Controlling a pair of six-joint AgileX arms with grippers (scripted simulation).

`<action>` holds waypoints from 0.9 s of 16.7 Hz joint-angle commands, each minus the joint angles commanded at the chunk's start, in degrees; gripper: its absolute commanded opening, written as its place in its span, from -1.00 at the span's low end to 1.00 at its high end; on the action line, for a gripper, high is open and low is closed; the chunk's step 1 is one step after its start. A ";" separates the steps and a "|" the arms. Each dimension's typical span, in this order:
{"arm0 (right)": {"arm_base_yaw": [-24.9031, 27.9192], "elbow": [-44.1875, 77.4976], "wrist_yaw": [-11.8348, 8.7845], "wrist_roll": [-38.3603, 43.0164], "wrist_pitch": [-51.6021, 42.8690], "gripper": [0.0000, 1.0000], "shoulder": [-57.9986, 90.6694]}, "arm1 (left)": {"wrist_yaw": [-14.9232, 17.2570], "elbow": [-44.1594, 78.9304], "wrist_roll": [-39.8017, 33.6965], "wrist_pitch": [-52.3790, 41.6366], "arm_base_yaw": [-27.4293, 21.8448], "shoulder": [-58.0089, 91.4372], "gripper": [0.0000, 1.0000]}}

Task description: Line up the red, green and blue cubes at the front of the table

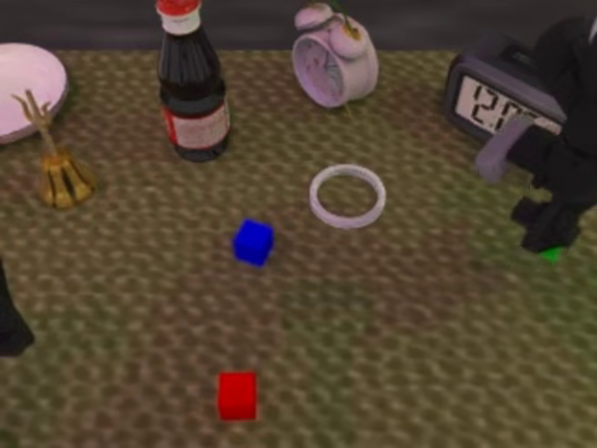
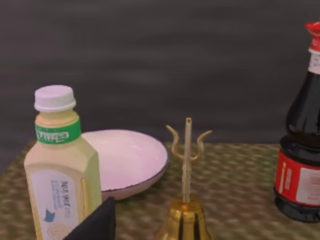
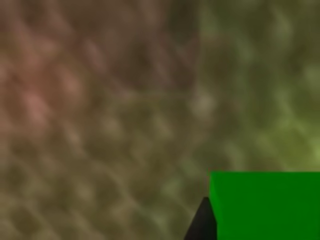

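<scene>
My right gripper (image 1: 548, 245) sits over the green cube (image 1: 552, 253) at the table's (image 1: 392, 355) right side, jaws seemingly clamping its flat sides; light, rigid, glossy, likely slippery.

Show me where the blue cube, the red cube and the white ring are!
blue cube (image 1: 253, 242): top view, middle of cube.
red cube (image 1: 237, 395): top view, top face.
white ring (image 1: 322, 212): top view, on its band.

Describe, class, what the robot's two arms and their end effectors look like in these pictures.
Right arm: black, blocky links with a grey cylindrical part; its end effector is black. Left arm: only a black sliver shows at the top view's left edge.
</scene>
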 joint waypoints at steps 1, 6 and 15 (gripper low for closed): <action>0.01 0.10 0.00 0.00 -0.17 -1.00 -0.15 | 0.00 0.00 0.00 0.00 0.00 0.00 1.00; 0.56 0.14 -0.02 0.04 -0.15 -1.00 0.13 | 0.00 0.00 0.00 0.00 0.00 0.00 1.00; 27.58 1.90 -0.30 1.67 -3.28 -1.00 -0.05 | 0.00 0.00 0.00 0.00 0.00 0.00 1.00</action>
